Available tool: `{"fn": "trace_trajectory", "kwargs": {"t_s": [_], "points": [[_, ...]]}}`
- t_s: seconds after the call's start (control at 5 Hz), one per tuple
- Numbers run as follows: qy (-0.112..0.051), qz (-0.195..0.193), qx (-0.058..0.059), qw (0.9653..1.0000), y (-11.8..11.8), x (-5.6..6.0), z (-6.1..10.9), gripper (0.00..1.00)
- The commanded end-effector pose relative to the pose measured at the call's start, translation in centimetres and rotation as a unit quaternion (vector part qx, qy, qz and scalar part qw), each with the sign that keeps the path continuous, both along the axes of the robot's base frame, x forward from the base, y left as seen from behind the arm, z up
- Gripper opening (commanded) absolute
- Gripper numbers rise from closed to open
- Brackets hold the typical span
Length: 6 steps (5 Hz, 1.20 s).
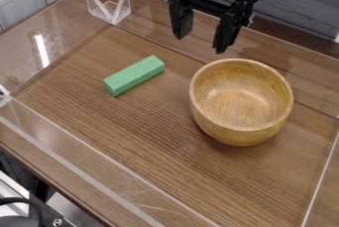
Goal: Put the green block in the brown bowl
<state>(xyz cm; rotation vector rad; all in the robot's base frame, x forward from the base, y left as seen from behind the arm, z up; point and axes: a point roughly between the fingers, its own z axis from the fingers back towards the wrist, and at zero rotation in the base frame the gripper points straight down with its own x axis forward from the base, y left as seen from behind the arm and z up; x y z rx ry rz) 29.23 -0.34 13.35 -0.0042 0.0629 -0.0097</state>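
Tool (205,25), jaws apart and empty, hangs at frame top; next, it must descend onto block (134,74) left of bowl (241,100).

Green block (134,74) beside brown bowl (241,100)

green block (134,74): showing plain bright green | brown bowl (241,100): showing light-brown wood grain | gripper (209,28): showing black | table (93,132): showing dark brown grain
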Motion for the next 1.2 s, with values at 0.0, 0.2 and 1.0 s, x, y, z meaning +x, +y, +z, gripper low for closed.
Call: {"fn": "trace_trajectory", "kwargs": {"t_s": [0.0,0.2,1.0], "points": [[0.001,-0.022,-0.001,0.9997,1.5,-0.3,-0.5,1.0],[0.005,-0.066,-0.002,0.9978,4.1,-1.1,-2.0,1.0],[-0.039,-0.165,-0.001,0.9856,10.0,-3.4,-4.6,1.0]]}}
